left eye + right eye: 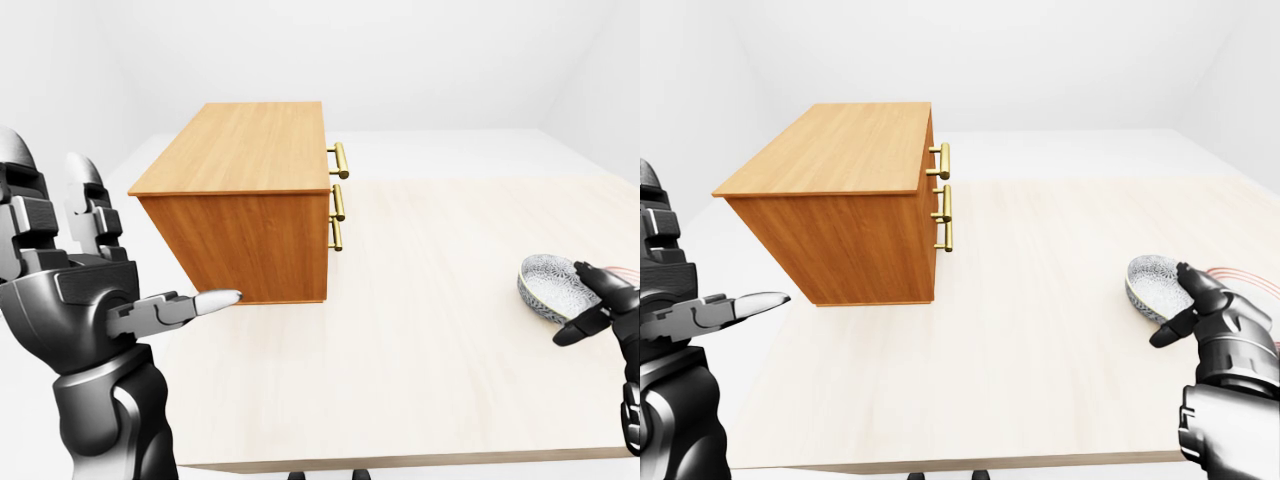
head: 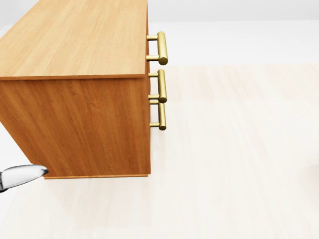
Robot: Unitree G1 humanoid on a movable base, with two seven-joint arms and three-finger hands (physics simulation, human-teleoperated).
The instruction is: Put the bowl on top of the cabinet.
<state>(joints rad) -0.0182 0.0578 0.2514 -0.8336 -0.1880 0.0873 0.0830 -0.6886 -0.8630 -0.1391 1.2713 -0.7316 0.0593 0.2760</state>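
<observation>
A wooden cabinet (image 1: 250,200) with brass handles (image 1: 339,195) stands on the pale table (image 1: 420,330), at the left of the eye views. The patterned grey bowl (image 1: 550,283) lies tilted near the table's right edge. My right hand (image 1: 1185,300) has its fingers curled against the bowl's near rim; whether they close round it I cannot tell. My left hand (image 1: 110,270) is raised at the left with fingers spread, one finger (image 1: 205,303) pointing toward the cabinet's lower corner, holding nothing. The head view shows the cabinet (image 2: 75,89) and only that fingertip (image 2: 22,175).
A thin red ring mark (image 1: 1245,275) lies on the table just right of the bowl. The table's near edge (image 1: 400,462) runs along the bottom of the eye views. White floor and walls surround the table.
</observation>
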